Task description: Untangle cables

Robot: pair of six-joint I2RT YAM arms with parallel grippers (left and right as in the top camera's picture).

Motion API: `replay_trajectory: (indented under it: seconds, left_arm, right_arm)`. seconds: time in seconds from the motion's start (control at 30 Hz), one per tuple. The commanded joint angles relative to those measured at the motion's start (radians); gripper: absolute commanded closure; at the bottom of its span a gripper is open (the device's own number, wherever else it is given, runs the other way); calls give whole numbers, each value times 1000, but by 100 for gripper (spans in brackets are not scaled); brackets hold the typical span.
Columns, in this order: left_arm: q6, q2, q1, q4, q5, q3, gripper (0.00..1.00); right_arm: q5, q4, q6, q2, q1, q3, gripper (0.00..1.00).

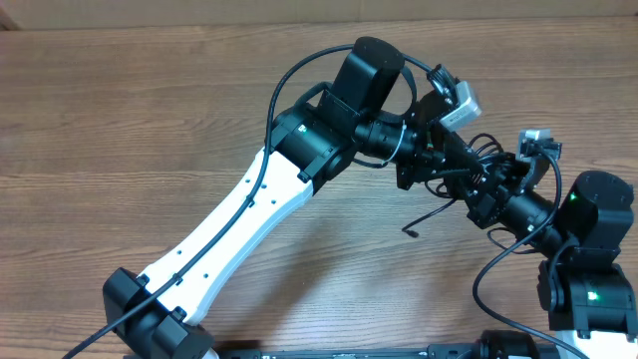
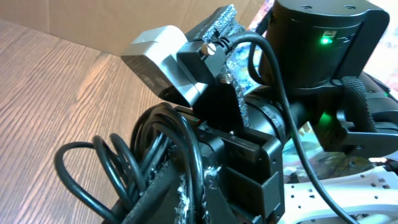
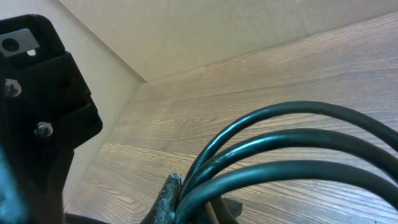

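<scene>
Glossy black cables (image 3: 280,143), matt wood-grain table (image 1: 150,120)

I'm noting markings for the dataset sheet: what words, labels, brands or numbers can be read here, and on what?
None: no text is legible in any view.
The cables, the wooden table, the grey wrist camera and the black arm housings show no readable writing.
Green lights glow on the housings, without labels.

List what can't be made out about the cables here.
Overhead: the cables are mostly hidden by the left gripper and right gripper; tangle unreadable.
Left wrist: cables cut off at the bottom edge; no plugs visible.
Right wrist: three strands leave the right edge; grip point too close, blurred.
</scene>
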Motion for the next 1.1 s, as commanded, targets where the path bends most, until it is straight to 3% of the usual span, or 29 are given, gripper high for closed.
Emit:
replay_trajectory:
  seconds: [0.0, 0.2, 0.27, 0.37, 0.6, 0.93, 0.97, 1.0, 1.07]
  left_arm:
    - [-6, -16, -5, 3, -76, 10, 96]
    - [-17, -16, -3, -61, -389, 10, 96]
    - [-90, -16, 16, -108, -541, 10, 96]
    - [-140, -16, 57, -161, -620, 9, 96]
    - [-179, -15, 169, -259, -622, 8, 96]
    - [-72, -15, 188, -377, -671, 7, 96]
    - [-72, -15, 194, -386, -669, 7, 87]
    - [-76, -15, 203, -398, -662, 7, 70]
    - [-72, -16, 212, -406, -621, 8, 57]
  right_arm:
    - [8, -19, -5, -5, 2, 18, 96]
    - [-49, -67, -5, -5, 2, 18, 96]
    - [-120, -65, -5, -5, 2, 18, 96]
    - [-209, -61, -28, -5, 2, 18, 96]
    - [-367, -12, -48, -5, 2, 18, 96]
    - [-391, 93, 90, -5, 2, 18, 96]
    - [-391, 93, 91, -5, 2, 18, 96]
    - [-383, 92, 91, -5, 2, 18, 96]
    - [-351, 88, 105, -5, 2, 18, 96]
